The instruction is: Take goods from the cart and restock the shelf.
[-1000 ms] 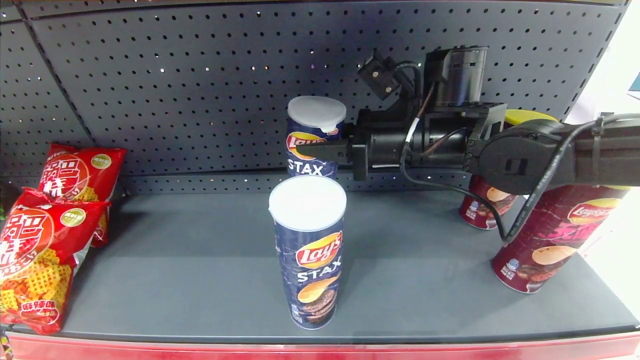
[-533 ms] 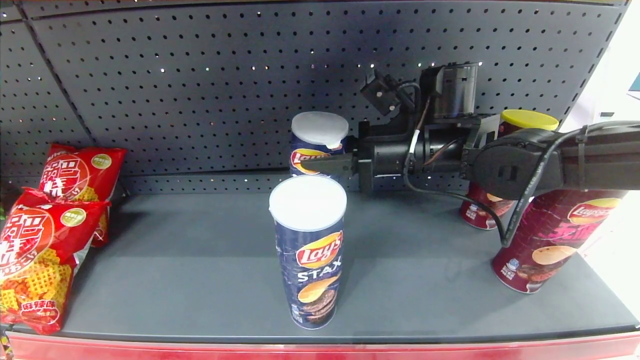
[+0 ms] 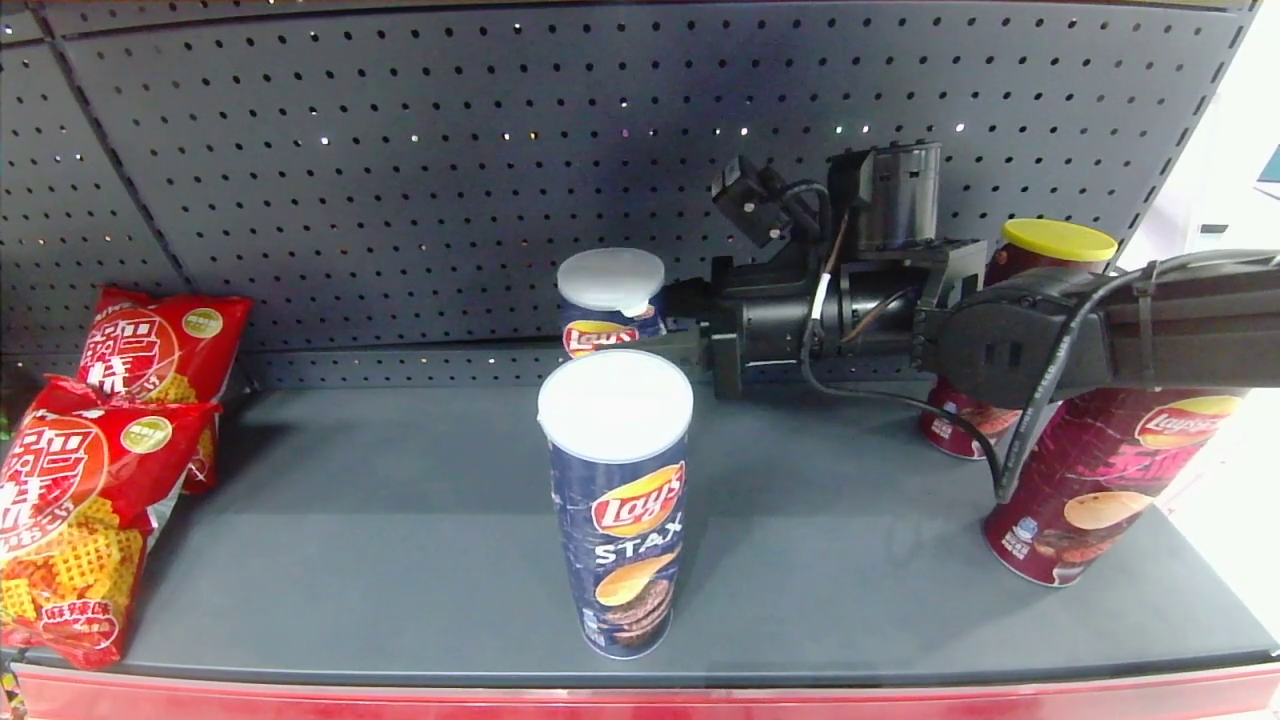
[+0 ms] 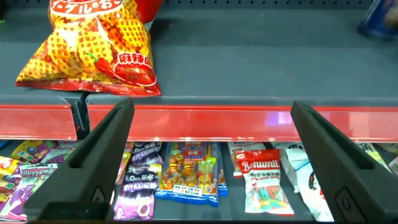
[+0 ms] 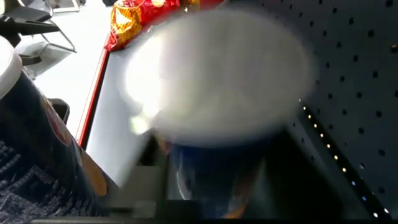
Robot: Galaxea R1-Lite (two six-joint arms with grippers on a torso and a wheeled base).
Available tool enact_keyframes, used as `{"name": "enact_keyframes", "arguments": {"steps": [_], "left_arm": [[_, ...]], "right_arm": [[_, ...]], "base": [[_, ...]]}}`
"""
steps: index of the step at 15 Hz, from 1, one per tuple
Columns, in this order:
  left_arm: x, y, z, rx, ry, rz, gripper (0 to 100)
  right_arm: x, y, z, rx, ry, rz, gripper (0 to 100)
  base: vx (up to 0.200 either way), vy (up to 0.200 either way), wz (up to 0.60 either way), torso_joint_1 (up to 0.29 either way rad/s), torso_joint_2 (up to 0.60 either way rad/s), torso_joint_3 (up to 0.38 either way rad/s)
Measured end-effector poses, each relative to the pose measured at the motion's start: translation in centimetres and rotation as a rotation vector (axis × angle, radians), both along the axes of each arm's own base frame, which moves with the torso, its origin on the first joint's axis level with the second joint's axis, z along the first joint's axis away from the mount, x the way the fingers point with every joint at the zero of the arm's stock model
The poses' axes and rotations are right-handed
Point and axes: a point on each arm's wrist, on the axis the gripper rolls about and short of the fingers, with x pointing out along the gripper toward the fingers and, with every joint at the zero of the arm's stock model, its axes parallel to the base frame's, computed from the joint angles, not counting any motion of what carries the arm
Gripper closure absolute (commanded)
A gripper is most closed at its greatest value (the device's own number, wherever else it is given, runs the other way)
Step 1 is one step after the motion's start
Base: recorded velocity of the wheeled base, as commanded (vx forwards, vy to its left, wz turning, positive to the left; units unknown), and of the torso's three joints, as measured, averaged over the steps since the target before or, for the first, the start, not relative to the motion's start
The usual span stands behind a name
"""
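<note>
A grey metal shelf [image 3: 400, 540] has a smooth matte deck and a perforated pegboard [image 3: 400, 150] as its back wall. The right gripper [image 3: 655, 342], black and boxy, comes in from 3 o'clock and is letting go of the rear blue can [image 3: 608, 282]. This can is a tall tilted cylinder with a flat, round white plastic lid, at 12 o'clock on the deck close to the pegboard. Its base is hidden. At 6 o'clock from it stands the front blue can [image 3: 618, 500], the same shape and also white-lidded, upright and apart from the gripper. At 3 o'clock on the deck is a dark red can [image 3: 1090, 480], and a second dark red can [image 3: 1058, 240] with a yellow lid stands behind it, partly covered by the arm. At 9 o'clock are two crinkly, glossy red snack bags [image 3: 60, 520], one behind the other. A shiny red strip [image 3: 640, 700] runs along the deck's front edge. The left gripper [image 4: 211, 168] sits low in front of that strip, its two black wedge-shaped fingers spread wide apart. Beyond them, small glossy sweet packets [image 4: 186, 174] lie on a lower tier.
</note>
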Motion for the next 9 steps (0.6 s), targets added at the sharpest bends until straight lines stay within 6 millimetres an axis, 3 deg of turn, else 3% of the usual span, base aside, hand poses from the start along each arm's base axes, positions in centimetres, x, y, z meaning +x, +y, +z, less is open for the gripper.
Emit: {"name": "enact_keyframes", "arguments": {"steps": [9], "left_arm": [[0.0, 0.0, 0.0, 0.0, 0.0, 0.0, 0]], "right_arm": [[-0.3, -0.27, -0.51, -0.015, 0.011, -0.002, 0]], "base": [[0.0, 0.0, 0.0, 0.0, 0.0, 0.0]]}}
